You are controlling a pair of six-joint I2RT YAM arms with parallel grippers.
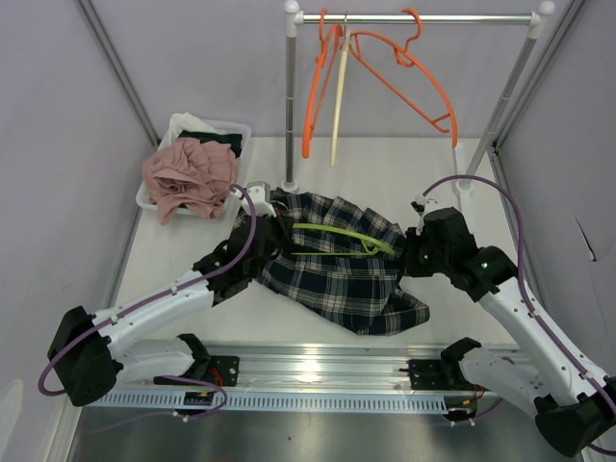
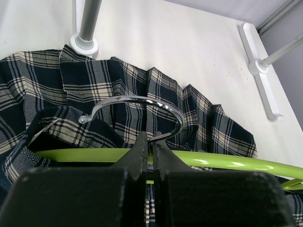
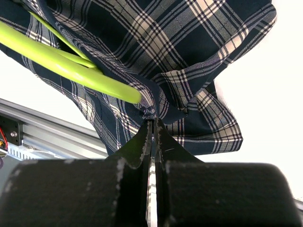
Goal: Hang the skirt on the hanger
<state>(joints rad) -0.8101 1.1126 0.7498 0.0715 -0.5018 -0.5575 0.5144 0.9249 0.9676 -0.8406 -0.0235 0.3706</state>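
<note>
The skirt (image 1: 337, 274) lies crumpled mid-surface (image 1: 395, 164), toward the near edge, with the green hanger (image 1: 337, 231) across it and one end tucked under cloth. The left fingers (image 2: 139, 153) are closed on the hanger's neck below the hook. The right fingers (image 3: 142, 139) pinch a skirt fold beside the other end. The cloth looks light and floppy, likely to slip off; the waistband seems the firmest hold.
</note>
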